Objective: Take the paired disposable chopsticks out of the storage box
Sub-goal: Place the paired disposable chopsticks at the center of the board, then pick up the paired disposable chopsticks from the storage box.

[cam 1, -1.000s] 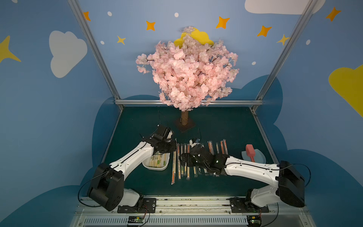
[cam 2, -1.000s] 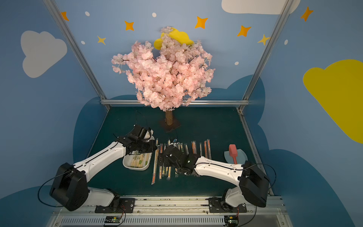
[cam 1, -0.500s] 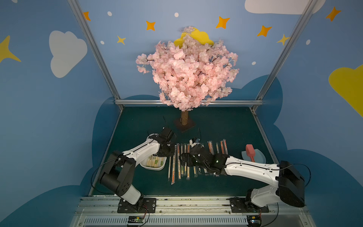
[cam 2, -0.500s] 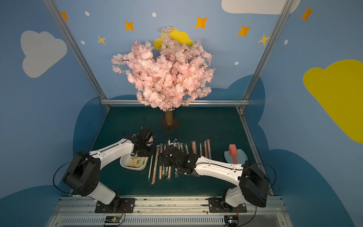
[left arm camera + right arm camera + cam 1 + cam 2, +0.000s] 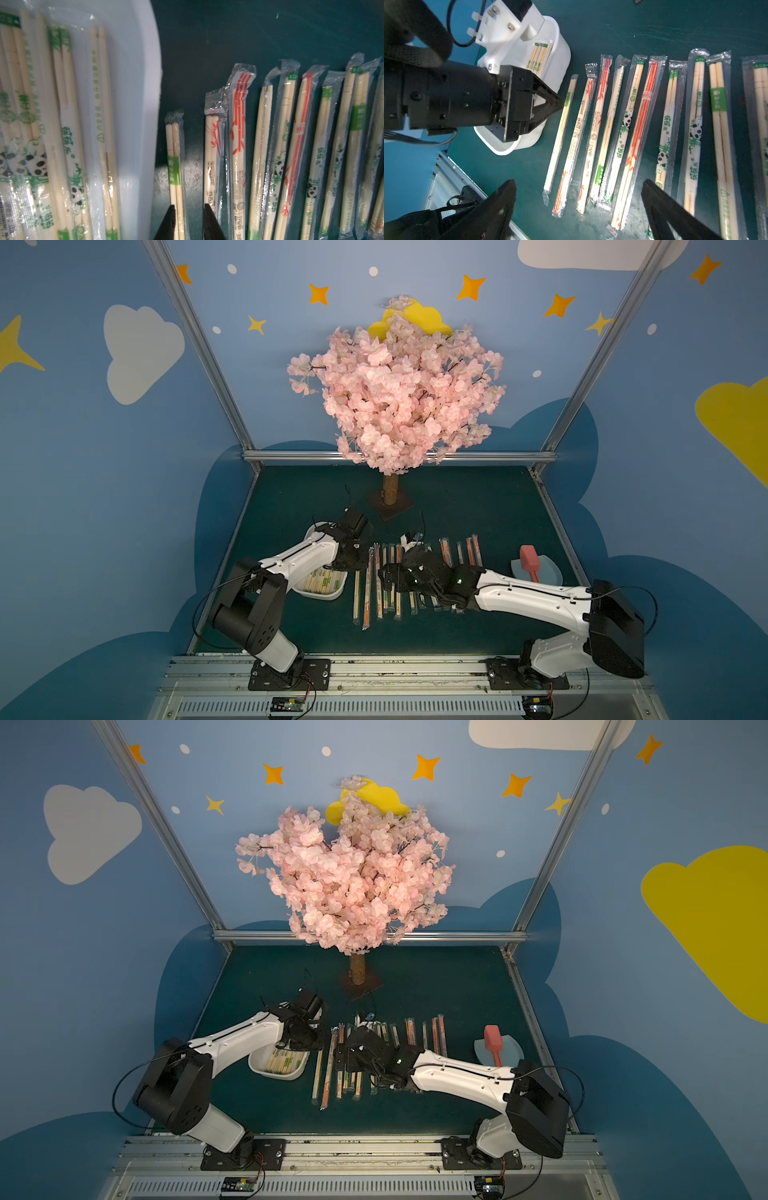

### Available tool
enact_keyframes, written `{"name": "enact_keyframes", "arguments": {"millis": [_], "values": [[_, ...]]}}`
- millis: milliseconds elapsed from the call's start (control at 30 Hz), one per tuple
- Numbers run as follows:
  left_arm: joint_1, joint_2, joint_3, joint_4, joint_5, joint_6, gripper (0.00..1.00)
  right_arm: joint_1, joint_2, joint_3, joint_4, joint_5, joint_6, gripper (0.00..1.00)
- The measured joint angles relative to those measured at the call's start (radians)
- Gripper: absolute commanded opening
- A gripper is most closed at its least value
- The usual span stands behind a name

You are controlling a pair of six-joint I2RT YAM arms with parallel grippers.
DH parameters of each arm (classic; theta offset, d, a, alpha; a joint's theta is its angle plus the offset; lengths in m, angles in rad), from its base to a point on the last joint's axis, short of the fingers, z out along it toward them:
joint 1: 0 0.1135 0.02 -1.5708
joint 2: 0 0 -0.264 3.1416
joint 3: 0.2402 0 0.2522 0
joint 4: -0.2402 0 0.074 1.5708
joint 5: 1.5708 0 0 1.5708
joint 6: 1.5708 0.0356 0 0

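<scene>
Left pincer (image 5: 189, 205): jaws narrowly parted astride green-banded pair (image 5: 175, 166) on dark-green tabletop (image 5: 228, 31) | right pincer (image 5: 578, 182): gaping, empty | more sleeved pale-wood chopstick pairs (image 5: 322, 578) in shallow white plastic storage box (image 5: 332, 597), 9 o'clock of laid-out row (image 5: 368, 597) | likely light, stiff, slick sleeves: pinch mid-length, crosswise

The left fingers (image 5: 210, 224) stand slightly parted, the right fingers (image 5: 500, 205) spread wide.

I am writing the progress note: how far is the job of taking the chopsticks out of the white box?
Done: many sleeved pairs lie in a row on the green mat beside the storage box. In hand: the left gripper, jaws slightly apart, straddles the green-banded pair lying on the mat nearest the box. Left: several pairs lie inside the box.
</scene>
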Motion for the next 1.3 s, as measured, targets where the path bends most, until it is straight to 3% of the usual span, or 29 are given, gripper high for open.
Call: {"name": "enact_keyframes", "arguments": {"millis": [233,567,900,1300], "values": [[0.03,-0.045,0.071,-0.042,-0.033,-0.01,0.33,0.003,0.014,0.015,0.0,-0.02,-0.021,0.98],[0.203,-0.049,0.114,-0.069,-0.099,0.003,0.34,0.015,0.061,0.071,0.0,-0.055,-0.057,0.98],[0.207,0.117,0.136,-0.059,-0.043,0.013,0.31,0.016,0.101,0.121,-0.01,-0.079,-0.079,0.97],[0.194,0.171,0.137,-0.038,-0.031,0.025,0.3,0.016,0.135,0.153,-0.026,-0.091,-0.086,0.98]]}}
